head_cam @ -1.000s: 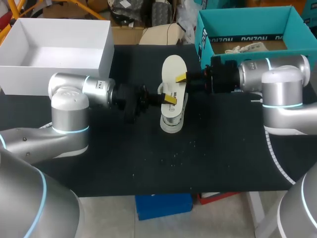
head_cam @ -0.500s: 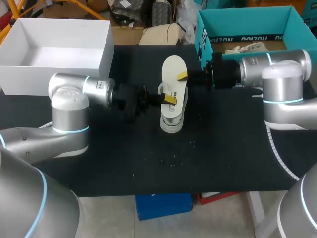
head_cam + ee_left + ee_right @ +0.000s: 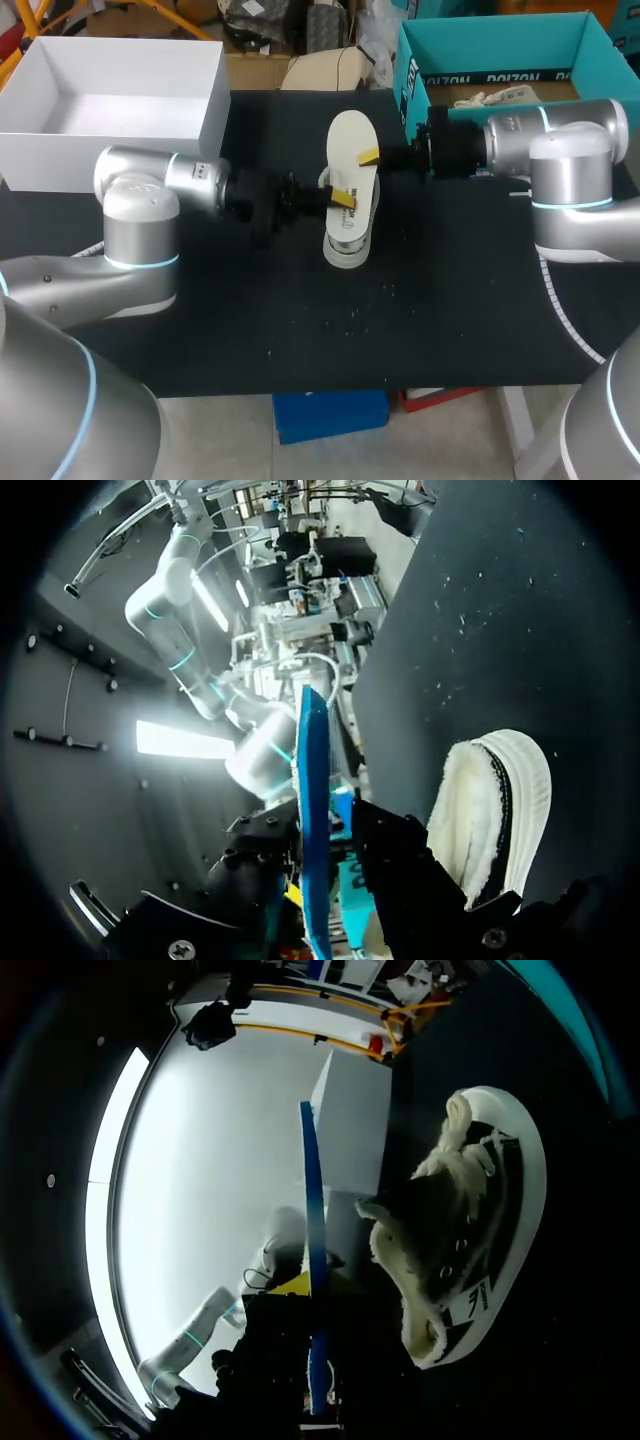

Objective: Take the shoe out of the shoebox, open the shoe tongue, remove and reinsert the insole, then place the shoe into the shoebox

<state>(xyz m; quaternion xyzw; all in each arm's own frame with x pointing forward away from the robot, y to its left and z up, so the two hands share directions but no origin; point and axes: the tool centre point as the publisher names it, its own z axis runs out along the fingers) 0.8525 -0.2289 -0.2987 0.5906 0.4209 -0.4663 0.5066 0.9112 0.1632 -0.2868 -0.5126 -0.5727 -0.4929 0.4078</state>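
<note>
Two arms stretch in level from opposite sides. The left gripper (image 3: 343, 199) and the right gripper (image 3: 368, 155) each pinch the white insole (image 3: 348, 135) between their fingers. The shoe (image 3: 346, 243) sits just beneath them.

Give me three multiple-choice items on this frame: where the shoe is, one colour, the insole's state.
1. Where is the shoe?
A) on the floor
B) on the table, below the insole
C) on a shelf
2. What colour is the box at the back right?
A) teal
B) red
C) yellow
3. The insole is:
A) inside the shoe
B) flat on the table
C) out of the shoe, held by the left gripper and right gripper

Answers: B, the shoe stands on the table under the insole; A, its walls are teal; C, both grippers hold it above the shoe.
</note>
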